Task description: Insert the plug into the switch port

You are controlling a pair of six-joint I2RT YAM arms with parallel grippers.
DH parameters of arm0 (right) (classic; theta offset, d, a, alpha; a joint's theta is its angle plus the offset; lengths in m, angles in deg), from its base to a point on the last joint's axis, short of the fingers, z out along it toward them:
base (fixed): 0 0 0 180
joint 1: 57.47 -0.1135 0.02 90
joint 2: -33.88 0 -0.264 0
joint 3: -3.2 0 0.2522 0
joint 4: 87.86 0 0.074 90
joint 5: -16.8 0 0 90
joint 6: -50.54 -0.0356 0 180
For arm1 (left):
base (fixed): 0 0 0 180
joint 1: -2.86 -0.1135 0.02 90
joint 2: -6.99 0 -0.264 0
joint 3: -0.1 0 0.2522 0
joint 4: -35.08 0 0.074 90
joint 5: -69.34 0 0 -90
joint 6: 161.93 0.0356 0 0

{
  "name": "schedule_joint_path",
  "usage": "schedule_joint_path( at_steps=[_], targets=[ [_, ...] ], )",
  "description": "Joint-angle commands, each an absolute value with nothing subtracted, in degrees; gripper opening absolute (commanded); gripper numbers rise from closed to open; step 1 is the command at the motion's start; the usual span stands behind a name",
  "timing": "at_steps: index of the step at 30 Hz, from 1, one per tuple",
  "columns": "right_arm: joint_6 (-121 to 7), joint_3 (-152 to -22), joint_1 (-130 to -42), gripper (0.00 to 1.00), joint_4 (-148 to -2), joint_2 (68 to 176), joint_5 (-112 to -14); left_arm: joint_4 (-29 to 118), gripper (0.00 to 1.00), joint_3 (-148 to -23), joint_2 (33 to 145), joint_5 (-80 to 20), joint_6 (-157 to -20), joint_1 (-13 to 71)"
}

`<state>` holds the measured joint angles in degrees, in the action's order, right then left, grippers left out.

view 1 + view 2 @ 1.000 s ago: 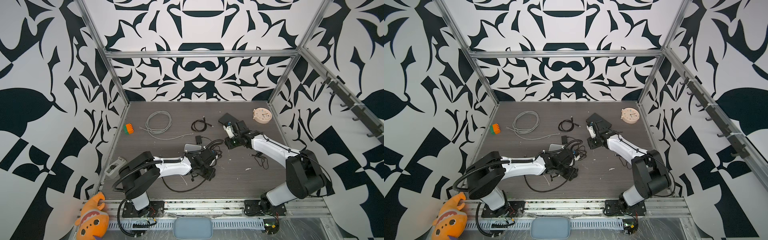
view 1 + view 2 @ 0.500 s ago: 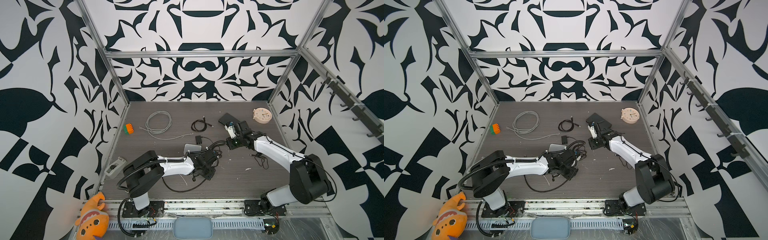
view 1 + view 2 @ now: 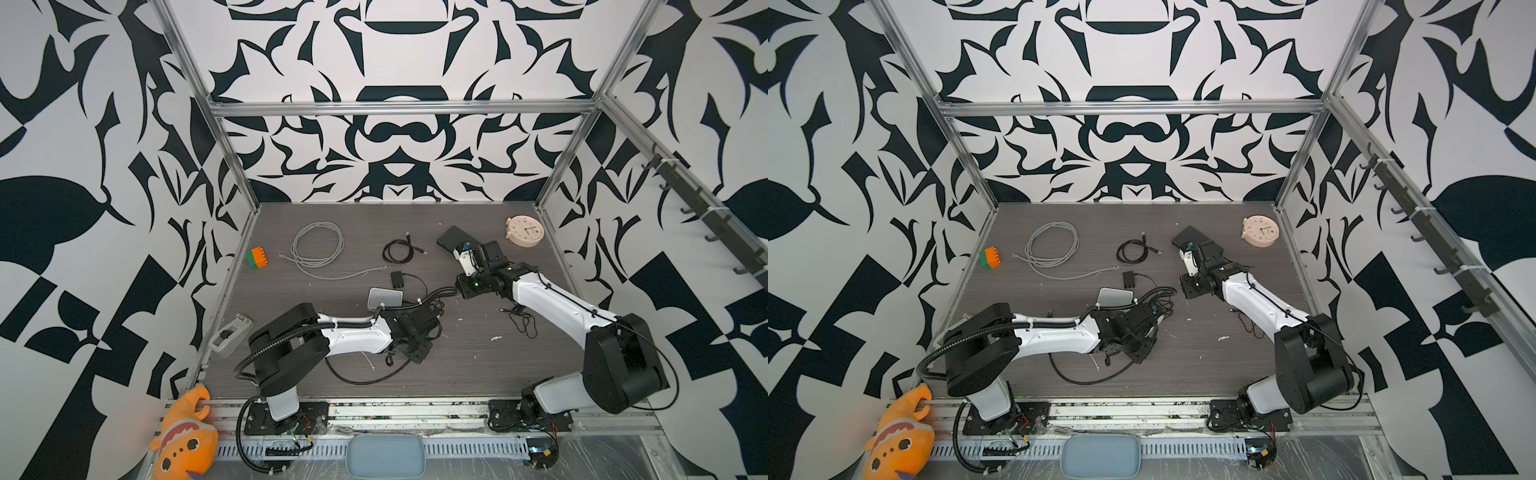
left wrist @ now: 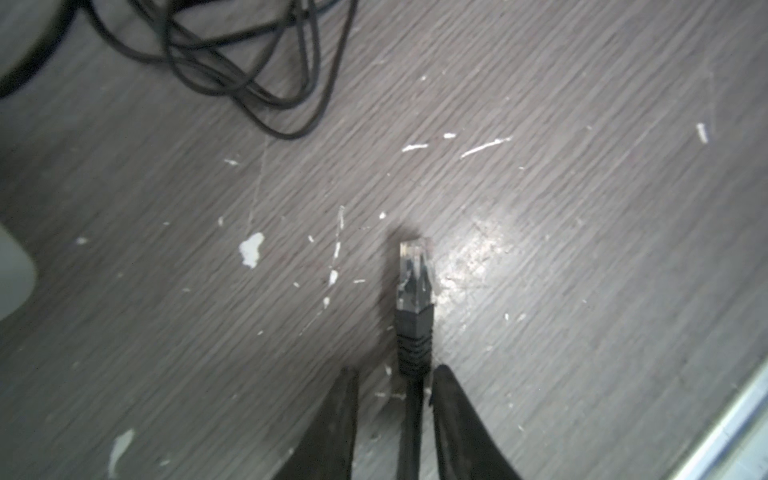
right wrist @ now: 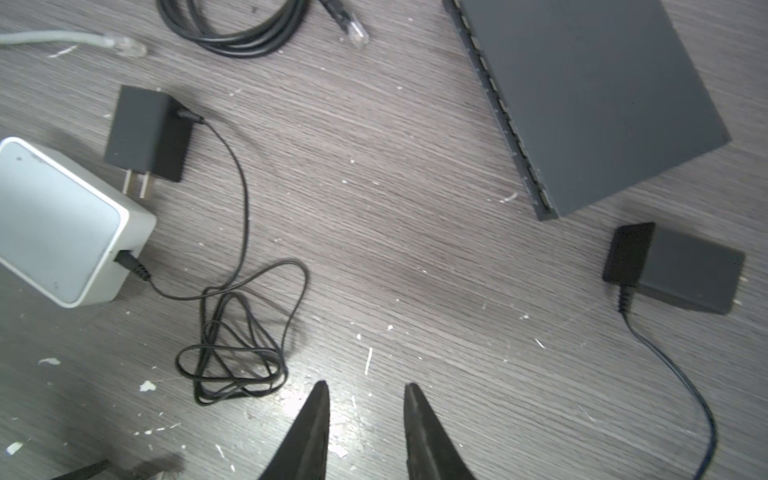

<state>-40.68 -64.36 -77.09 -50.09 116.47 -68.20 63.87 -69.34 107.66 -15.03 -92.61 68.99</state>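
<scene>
1. Dark wood-grain table (image 3: 478,374), flecked with white scraps, stood inside walls of black-and-white pattern.
2. We saw the plug (image 4: 413,274) lying flat on the table, well apart from the switch (image 3: 451,237), which lay at the far right near a clock (image 3: 524,232).
3. The left gripper (image 4: 393,370) straddled the plug's cable (image 4: 409,415) just behind the plug. Its fingers were partly apart with a gap on one side of the cable, so we saw no hold.
4. The right gripper (image 5: 365,388) hung above the table near the switch's row of ports (image 5: 505,124), its fingers partly apart with nothing between them.
5. Ahead of the plug lay a tangle of thin cord (image 5: 232,361), running from a white box (image 5: 54,220) to a black adapter (image 5: 145,133). A second adapter (image 5: 685,270) lay just beside the switch.
6. Farther back we saw a black coil (image 3: 401,251), a grey coil (image 3: 318,249) and an orange-and-green block (image 3: 257,258).
7. A tape dispenser (image 3: 230,334) sat at the left edge, and an orange plush toy (image 3: 185,436) lay by the front rail.
</scene>
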Motion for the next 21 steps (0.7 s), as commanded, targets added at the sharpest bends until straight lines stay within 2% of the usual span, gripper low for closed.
schedule_joint_path(
  at_steps=[1, 12, 21],
  targets=[
    [-40.06, -67.31, -76.07, 0.35, -48.49, 116.64, -68.93, 71.60, 0.28, -67.59, 112.05, -11.74, -93.54, 69.61],
    [-43.57, -66.43, -75.25, 0.34, -49.58, 116.75, -65.18, 66.89, 0.06, -65.25, 110.84, -14.06, -91.27, 67.68],
    [-52.73, -61.13, -75.49, 0.36, -58.39, 115.35, -49.20, 58.59, 0.00, -63.37, 103.89, -31.18, -83.78, 56.66]
  ],
)
